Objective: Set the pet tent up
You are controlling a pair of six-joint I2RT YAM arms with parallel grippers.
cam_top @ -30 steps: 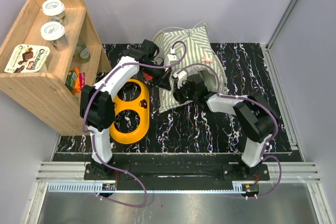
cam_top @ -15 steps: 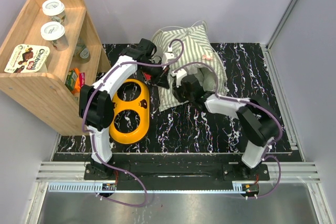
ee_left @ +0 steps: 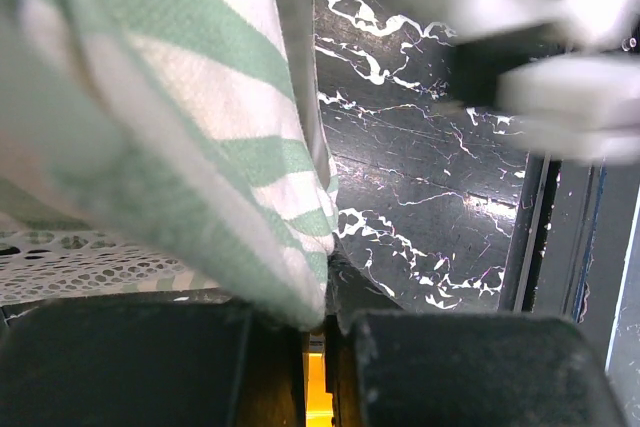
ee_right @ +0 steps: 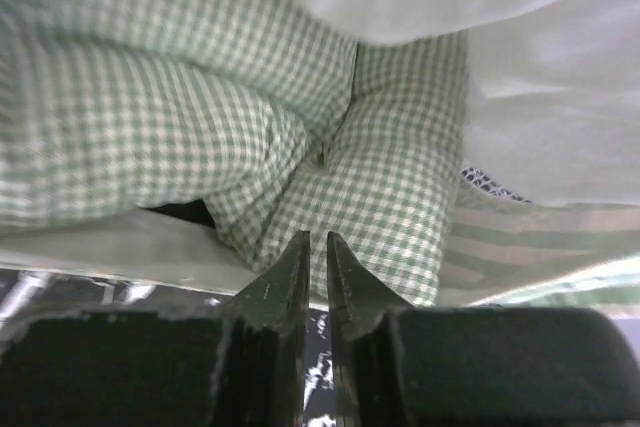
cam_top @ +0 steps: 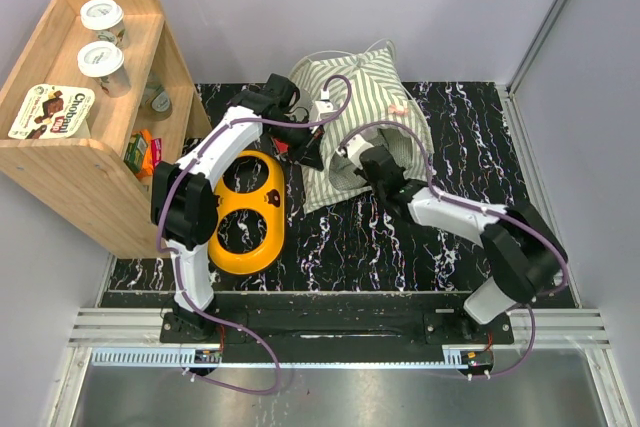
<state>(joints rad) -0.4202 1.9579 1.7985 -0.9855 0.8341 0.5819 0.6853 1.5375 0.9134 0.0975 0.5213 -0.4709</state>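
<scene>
The pet tent (cam_top: 368, 92) lies collapsed at the back middle of the black marbled table, with green and white stripes. My left gripper (cam_top: 303, 139) is at its left edge. In the left wrist view the left gripper (ee_left: 318, 319) is shut on a fold of the striped tent fabric (ee_left: 200, 117), with white lace (ee_left: 90, 262) beside it. My right gripper (cam_top: 362, 163) is at the tent's front opening. In the right wrist view the right gripper (ee_right: 317, 243) is shut and empty, its tips just short of the small-checked cushion (ee_right: 390, 187) inside. Striped fabric (ee_right: 540, 242) shows at the right.
A wooden shelf (cam_top: 95, 162) stands at the left with two lidded cups (cam_top: 103, 15) and a chocolate box (cam_top: 50, 112) on top. A yellow two-hole ring stand (cam_top: 250, 209) lies on the table beside the left arm. Grey walls enclose the table.
My right arm has swung its elbow out to the right and stretched, and its gripper has moved a little back and right into the tent opening. The left arm has barely moved.
</scene>
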